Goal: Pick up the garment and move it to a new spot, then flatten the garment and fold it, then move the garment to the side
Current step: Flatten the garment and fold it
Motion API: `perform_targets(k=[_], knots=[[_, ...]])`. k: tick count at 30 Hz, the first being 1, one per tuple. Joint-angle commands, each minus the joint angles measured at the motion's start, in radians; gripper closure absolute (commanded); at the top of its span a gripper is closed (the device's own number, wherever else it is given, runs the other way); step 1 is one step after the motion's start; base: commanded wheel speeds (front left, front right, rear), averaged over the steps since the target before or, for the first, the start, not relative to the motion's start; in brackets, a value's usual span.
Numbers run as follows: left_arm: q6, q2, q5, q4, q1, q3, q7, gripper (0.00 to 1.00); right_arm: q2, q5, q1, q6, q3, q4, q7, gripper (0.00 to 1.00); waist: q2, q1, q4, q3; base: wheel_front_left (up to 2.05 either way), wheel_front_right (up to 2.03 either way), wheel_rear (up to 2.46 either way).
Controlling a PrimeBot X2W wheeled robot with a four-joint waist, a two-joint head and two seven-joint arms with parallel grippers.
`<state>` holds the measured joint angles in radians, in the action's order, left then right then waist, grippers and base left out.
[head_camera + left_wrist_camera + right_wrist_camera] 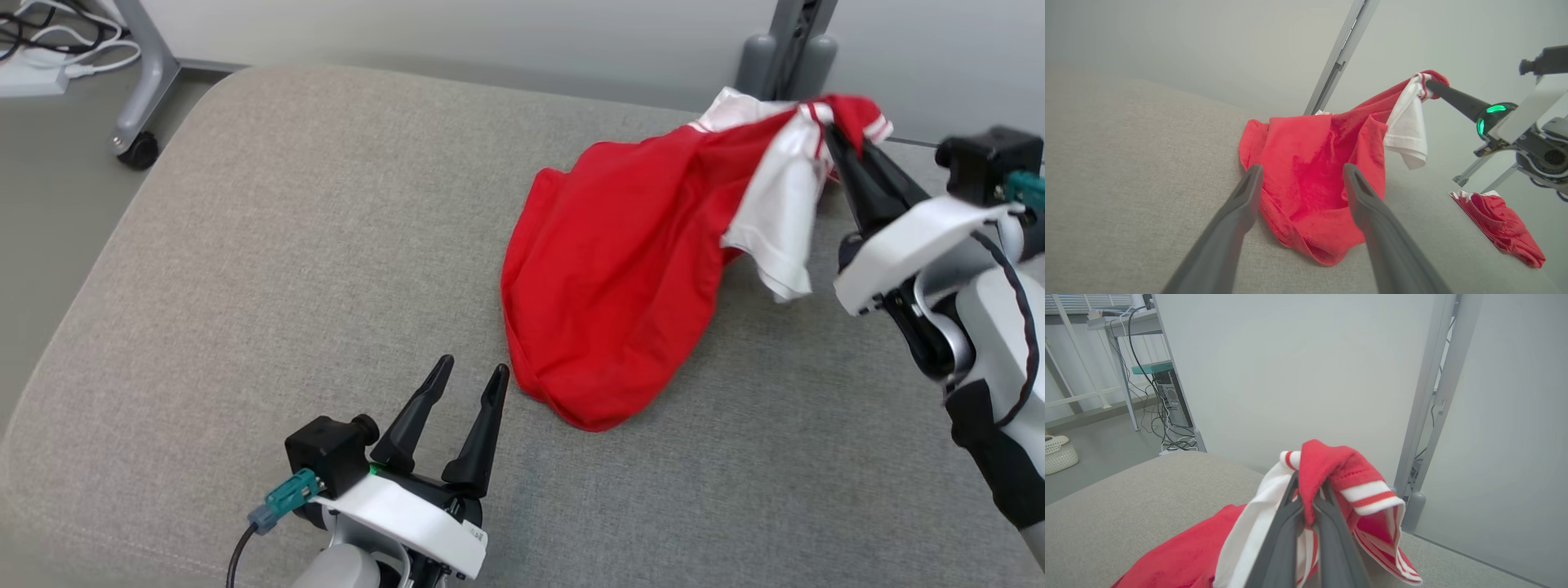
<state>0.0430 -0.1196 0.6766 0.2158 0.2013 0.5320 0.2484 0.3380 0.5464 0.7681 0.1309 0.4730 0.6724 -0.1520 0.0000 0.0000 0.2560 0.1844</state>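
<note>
A broad grey padded surface (245, 286) spans the head view. On it, toward two o'clock from the middle, lies the red garment (620, 269). Its bulk is bunched on the pad, and its far corner is raised toward one o'clock. A white sleeve (780, 212) hangs loose from that raised part. The right gripper (833, 135) reaches in from three o'clock and is clenched on the red-and-white striped trim (1367, 496) at the raised corner. The left gripper (472, 367), at six o'clock, has its fingers spread with nothing between them. The garment's near hem lies just beside it, at its one o'clock.
</note>
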Motion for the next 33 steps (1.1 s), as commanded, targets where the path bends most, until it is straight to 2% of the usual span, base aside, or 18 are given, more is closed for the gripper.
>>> perform_targets(k=[1, 9, 15, 22, 29, 33], knots=[[0.001, -0.002, 0.002, -0.004, -0.009, 0.001, 0.004, 0.0, 0.005, -0.014, 0.02, 0.0, 0.0, -0.064, 0.021, 1.0, 0.0, 0.0, -0.018, -0.018, 0.0, 0.0, 0.0], [0.007, 0.009, 0.013, 0.002, -0.011, 0.016, 0.003, 0.0, -0.007, -0.051, 0.071, 0.0, 0.005, -0.285, 0.15, 1.0, 0.0, 0.0, -0.029, -0.057, 0.0, 0.0, 0.0], [0.023, 0.028, 0.028, -0.013, -0.007, 0.044, 0.002, 0.0, -0.033, -0.088, 0.103, 0.0, -0.009, -0.374, 0.224, 1.0, 0.0, 0.0, -0.017, -0.089, 0.0, 0.0, 0.0], [0.043, 0.048, 0.041, -0.006, 0.006, 0.124, -0.033, 0.0, -0.088, -0.127, 0.116, 0.0, -0.018, -0.415, 0.28, 1.0, 0.0, 0.0, -0.009, -0.112, 0.0, 0.0, 0.0], [0.062, 0.062, 0.067, 0.051, 0.038, 0.229, -0.07, 0.0, -0.132, -0.158, 0.128, 0.0, -0.004, -0.408, 0.303, 1.0, 0.0, 0.0, -0.011, -0.129, 0.0, 0.0, 0.0], [0.041, 0.064, 0.077, 0.107, 0.068, 0.262, -0.065, 0.0, -0.156, -0.163, 0.138, 0.0, 0.013, -0.397, 0.311, 1.0, 0.0, 0.0, -0.019, -0.136, 0.0, 0.0, 0.0]])
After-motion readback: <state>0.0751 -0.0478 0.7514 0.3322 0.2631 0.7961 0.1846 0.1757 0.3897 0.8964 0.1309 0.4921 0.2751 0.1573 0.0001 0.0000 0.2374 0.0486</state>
